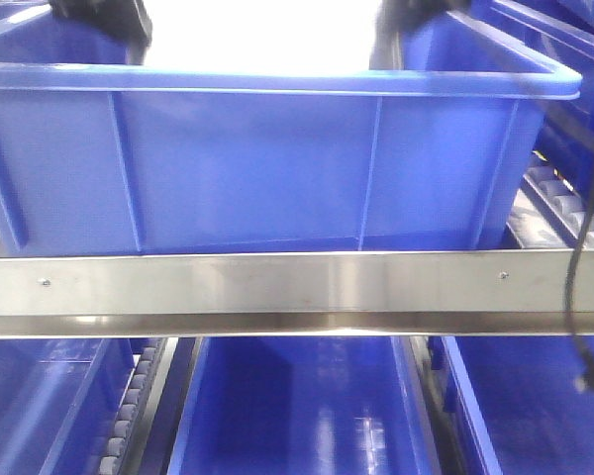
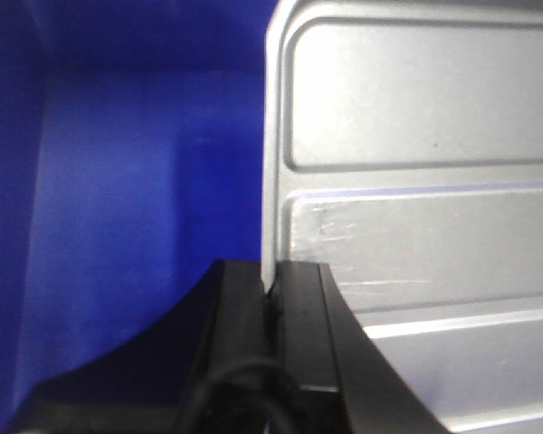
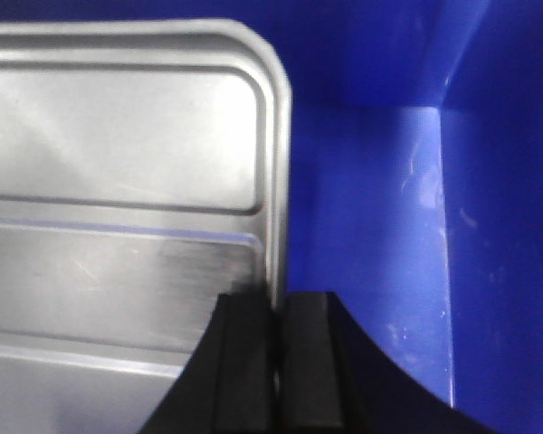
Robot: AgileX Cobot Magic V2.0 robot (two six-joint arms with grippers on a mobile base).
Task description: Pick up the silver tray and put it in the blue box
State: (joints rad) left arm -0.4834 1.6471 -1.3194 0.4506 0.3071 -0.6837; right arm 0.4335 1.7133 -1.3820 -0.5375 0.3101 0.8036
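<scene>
The silver tray (image 2: 416, 163) hangs inside the blue box (image 1: 277, 168), over its floor. My left gripper (image 2: 271, 280) is shut on the tray's left rim, one finger on each side. My right gripper (image 3: 274, 312) is shut on the tray's right rim (image 3: 276, 181) in the same way. The box's blue walls and floor show beside the tray in both wrist views (image 2: 118, 226) (image 3: 371, 226). In the front view the tray shows bright white above the box's near rim, between my two dark grippers.
A steel rail (image 1: 297, 292) runs across the front below the box. More blue crates sit below it (image 1: 297, 416) and at the right (image 1: 564, 49). Roller tracks (image 1: 564, 213) run beside the box. A black cable (image 1: 574, 297) hangs at the right.
</scene>
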